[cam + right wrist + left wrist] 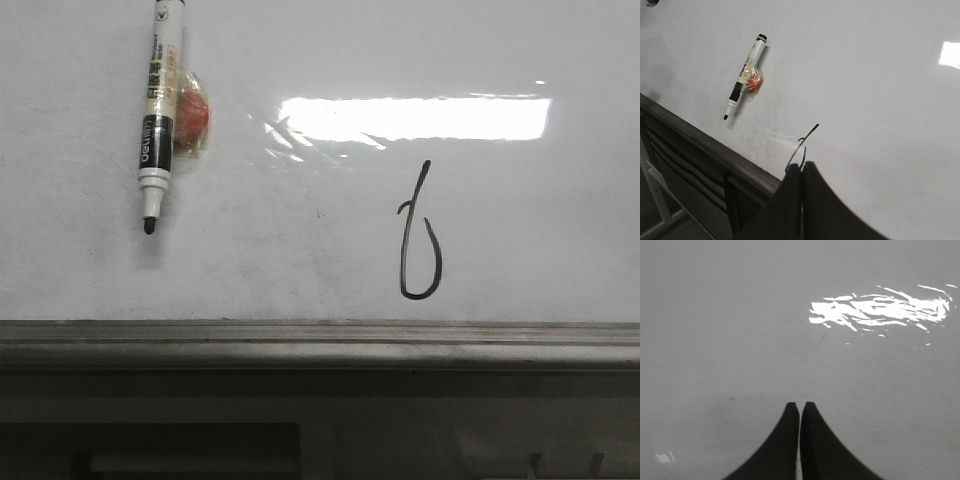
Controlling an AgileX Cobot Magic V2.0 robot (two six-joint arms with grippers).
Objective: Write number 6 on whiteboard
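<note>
Whiteboard (pixel 90 270): fills most of the front view, glossy, with a bright light reflection (pixel 415 118) above the 6.
Rail (pixel 320 340): grey, runs along the board's bottom edge, just below the 6.
Marker (pixel 160 110): on the board at upper left, uncapped, tip down, an orange-red blob (pixel 192 118) beside its barrel; well apart from the 6.
6 (pixel 418 240): thin black stroke, right of centre, bare board on both sides.
Right fingers (pixel 801 172): pressed together, empty; in the right wrist view the 6 (pixel 802 145) sits just past their tips.
Left fingers (pixel 800 410): closed, empty; the left wrist view shows only bare board and glare, no 6.
</note>
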